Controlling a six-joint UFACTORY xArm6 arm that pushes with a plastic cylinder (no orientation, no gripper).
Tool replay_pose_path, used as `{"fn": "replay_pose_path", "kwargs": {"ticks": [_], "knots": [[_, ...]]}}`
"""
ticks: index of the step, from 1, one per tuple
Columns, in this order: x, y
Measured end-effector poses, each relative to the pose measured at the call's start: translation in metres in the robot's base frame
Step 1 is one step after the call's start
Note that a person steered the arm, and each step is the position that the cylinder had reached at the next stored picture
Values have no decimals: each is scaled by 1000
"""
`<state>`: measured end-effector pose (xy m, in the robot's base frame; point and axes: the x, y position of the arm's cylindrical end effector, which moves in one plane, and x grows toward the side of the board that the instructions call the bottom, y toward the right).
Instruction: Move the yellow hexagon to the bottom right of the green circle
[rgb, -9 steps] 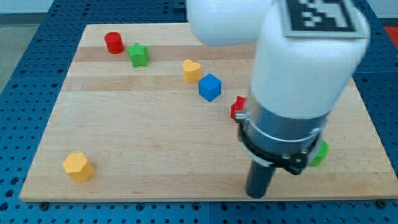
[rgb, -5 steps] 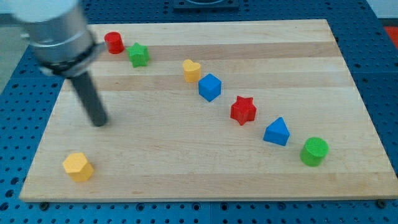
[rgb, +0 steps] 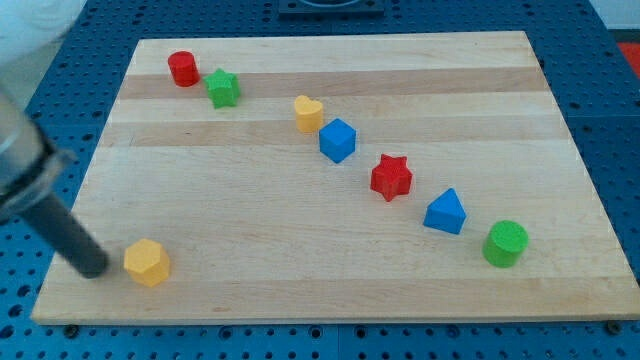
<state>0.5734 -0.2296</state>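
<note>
The yellow hexagon (rgb: 148, 262) lies near the board's bottom left corner. The green circle (rgb: 505, 243) stands near the bottom right, far to the hexagon's right. My tip (rgb: 92, 268) is on the board just left of the yellow hexagon, close to it or touching it. The dark rod slants up and left from the tip toward the view's left edge.
A diagonal line of blocks runs from top left to bottom right: red cylinder (rgb: 182, 68), green star (rgb: 223, 88), yellow heart (rgb: 308, 113), blue cube (rgb: 338, 140), red star (rgb: 391, 177), blue triangular block (rgb: 445, 212). The wooden board (rgb: 300, 280) lies on a blue perforated table.
My tip swept from the board's bottom right across to the left, then down to the yellow hexagon's left side. The hexagon has shifted slightly right.
</note>
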Motion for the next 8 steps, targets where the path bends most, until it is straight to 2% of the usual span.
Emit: {"fn": "replay_pose_path", "kwargs": {"ticks": [1,6,7,8], "knots": [[4,93],[-44,78],[-43,140],[-25,166]]}}
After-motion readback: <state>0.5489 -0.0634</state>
